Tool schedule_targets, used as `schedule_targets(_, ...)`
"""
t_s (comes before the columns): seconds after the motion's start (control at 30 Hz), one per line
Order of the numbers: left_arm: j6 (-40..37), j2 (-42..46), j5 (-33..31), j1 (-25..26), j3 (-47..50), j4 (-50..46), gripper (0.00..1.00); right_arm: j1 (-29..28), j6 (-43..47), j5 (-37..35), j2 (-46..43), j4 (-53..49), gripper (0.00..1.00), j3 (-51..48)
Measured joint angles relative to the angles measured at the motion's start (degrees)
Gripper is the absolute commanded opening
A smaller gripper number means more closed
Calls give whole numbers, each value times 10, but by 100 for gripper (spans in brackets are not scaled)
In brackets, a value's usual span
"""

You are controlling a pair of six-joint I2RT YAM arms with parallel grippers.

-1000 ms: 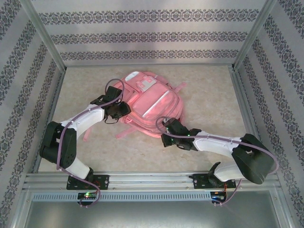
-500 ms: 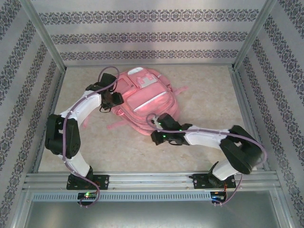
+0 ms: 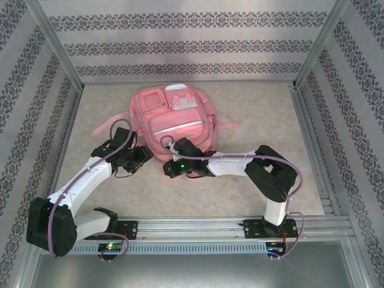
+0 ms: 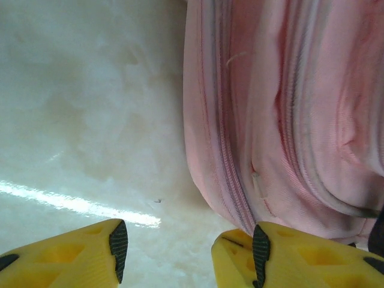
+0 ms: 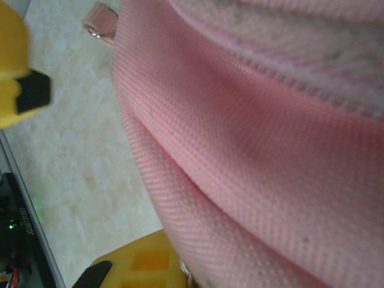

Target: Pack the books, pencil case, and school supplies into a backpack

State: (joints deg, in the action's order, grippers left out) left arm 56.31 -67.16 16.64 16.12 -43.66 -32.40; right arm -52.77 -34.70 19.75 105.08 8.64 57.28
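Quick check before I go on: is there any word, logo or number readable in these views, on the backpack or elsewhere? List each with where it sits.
No text can be read in these views.
backpack: the white patch near its top may carry a mark, too small to read.
black hardware, lower left of the right wrist view: faint pale print, too blurred to read.
wall panels: ornament bands, no letters.

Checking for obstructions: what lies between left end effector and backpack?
Only bare table and the right gripper's yellow fingertip, in the left wrist view, between the left end effector and backpack.
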Motion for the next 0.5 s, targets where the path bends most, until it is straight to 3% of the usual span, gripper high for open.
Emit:
schedule_targets(0.33, 33, -71, 33, 0, 8, 125, 48, 0, -19, 5, 2, 9, 0, 0)
schedule_targets(0.5, 45, -105, 47, 1, 8, 151, 34, 0, -26, 6, 7, 15, 0, 0)
